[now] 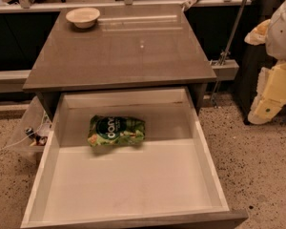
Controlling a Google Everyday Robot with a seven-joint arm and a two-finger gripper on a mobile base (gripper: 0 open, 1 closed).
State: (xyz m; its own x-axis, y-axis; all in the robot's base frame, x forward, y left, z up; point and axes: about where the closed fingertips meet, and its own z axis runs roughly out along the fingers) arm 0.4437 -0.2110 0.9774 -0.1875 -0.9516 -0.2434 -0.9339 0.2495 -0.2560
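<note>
A green chip bag (116,130) lies on its side in the open white drawer (207,161), toward the back and left of centre. My gripper (266,105) hangs at the right edge of the view, cream-coloured, pointing down over the speckled floor. It is well to the right of the drawer and touches nothing. The white arm (285,27) rises above it and runs out of view. Nothing is in the gripper.
A brown table top (133,51) sits over the drawer, with a pale bowl (83,17) at its back left corner. A clear bin with small items (34,133) hangs at the drawer's left. A metal pole (231,30) stands behind the table's right side.
</note>
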